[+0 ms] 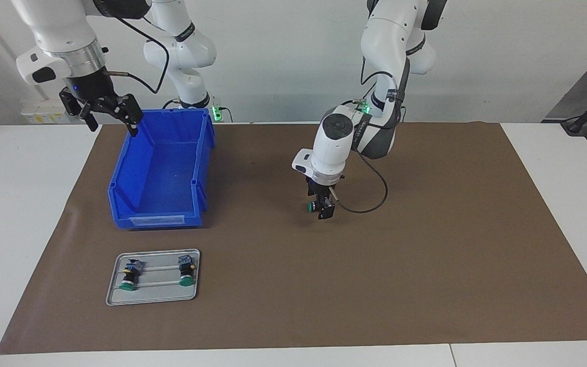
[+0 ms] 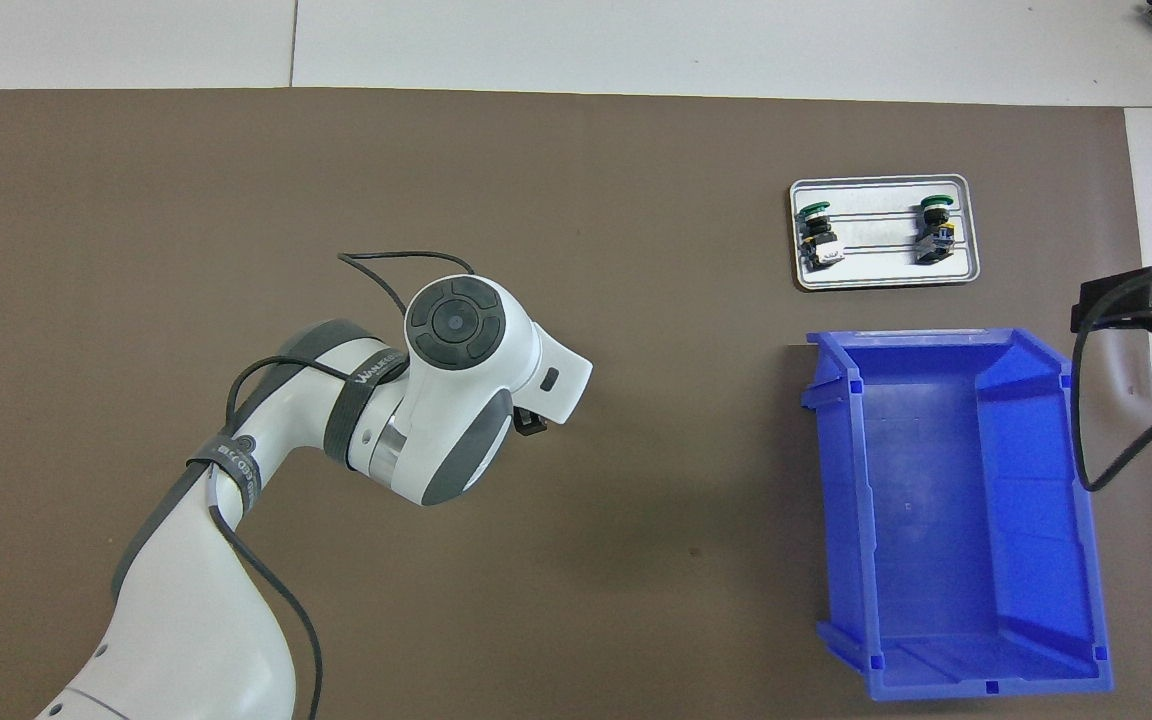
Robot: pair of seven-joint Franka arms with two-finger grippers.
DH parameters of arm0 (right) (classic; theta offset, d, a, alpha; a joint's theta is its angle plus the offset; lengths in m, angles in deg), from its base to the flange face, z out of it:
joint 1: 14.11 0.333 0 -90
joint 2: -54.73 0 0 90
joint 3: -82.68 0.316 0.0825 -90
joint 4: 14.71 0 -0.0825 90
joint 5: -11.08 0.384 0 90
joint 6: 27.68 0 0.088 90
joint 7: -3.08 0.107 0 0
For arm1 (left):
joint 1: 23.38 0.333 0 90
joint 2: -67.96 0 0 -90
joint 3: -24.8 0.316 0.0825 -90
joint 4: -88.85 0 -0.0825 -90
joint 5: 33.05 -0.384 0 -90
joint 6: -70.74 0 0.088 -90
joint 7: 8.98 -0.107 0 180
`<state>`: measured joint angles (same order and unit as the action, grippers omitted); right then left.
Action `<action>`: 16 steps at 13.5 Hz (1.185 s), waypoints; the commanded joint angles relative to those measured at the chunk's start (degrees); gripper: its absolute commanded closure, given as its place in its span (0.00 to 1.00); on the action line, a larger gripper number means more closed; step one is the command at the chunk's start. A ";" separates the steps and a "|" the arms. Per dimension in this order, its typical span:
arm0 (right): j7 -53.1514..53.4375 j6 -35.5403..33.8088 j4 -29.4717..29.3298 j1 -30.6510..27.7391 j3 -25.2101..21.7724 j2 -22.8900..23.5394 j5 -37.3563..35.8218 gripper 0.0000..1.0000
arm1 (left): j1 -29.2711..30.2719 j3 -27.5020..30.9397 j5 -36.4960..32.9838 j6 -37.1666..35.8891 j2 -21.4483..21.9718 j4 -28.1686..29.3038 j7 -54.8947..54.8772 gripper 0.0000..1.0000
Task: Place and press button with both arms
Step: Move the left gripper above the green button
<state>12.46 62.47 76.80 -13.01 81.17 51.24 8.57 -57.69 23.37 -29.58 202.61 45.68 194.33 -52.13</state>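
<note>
My left gripper [image 1: 322, 209] points down over the middle of the brown mat and is open around a button [image 1: 313, 206], whose green cap sticks out sideways toward the right arm's end. It hangs low over the mat; I cannot tell if it touches. In the overhead view the wrist hides the button, and only a black bit of the left gripper [image 2: 529, 423] shows. My right gripper [image 1: 111, 120] is open and empty, raised beside the blue bin's outer side, near its tray end; it also shows in the overhead view [image 2: 1146, 298].
A blue bin [image 1: 120, 178] [image 2: 841, 500] stands empty at the right arm's end. Farther from the robots, a grey tray [image 1: 153, 300] [image 2: 886, 283] holds two more green-capped buttons [image 1: 130, 275] [image 1: 186, 270] lying down. A brown mat [image 1: 426, 255] covers the table.
</note>
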 commanded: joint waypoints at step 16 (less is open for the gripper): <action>0.03 -1.46 -2.37 1.01 0.11 1.37 1.36 0.00 | -3.48 1.60 -0.92 3.13 -1.18 1.13 2.10 1.00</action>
<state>14.52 62.46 77.71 -10.70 81.33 50.86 9.21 -60.34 23.94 -29.74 206.10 43.89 195.53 -51.18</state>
